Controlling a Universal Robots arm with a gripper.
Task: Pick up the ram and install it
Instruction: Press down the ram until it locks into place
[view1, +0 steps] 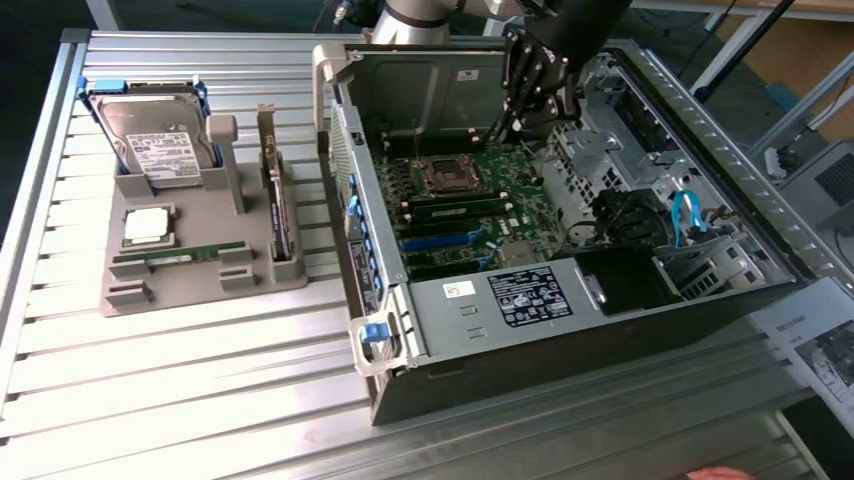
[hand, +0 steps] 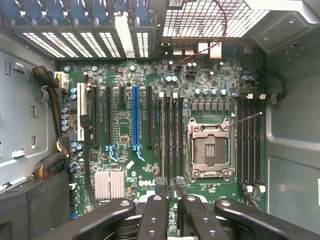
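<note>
Gripper jaws stood slightly apart, holding nothing, above the motherboard inside the open case. The ram lay in the grey holder on the counter, well apart. Crossing over, the gripper might clip the case wall, and a skewed grasp could wedge the ram.

We saw that the arm was a round tube of pale grey metal with a dull shine and a darker ring around it. The housing joined to it was bulky, matte and black. Our pincer was black throughout, built of thick flat bars with rounded ends, the two outer ones broad and the two inner ones narrower. Each bar carried a round silver pivot pin near its end. In the exterior view it looked like long dark slats with glossy edges.
</note>
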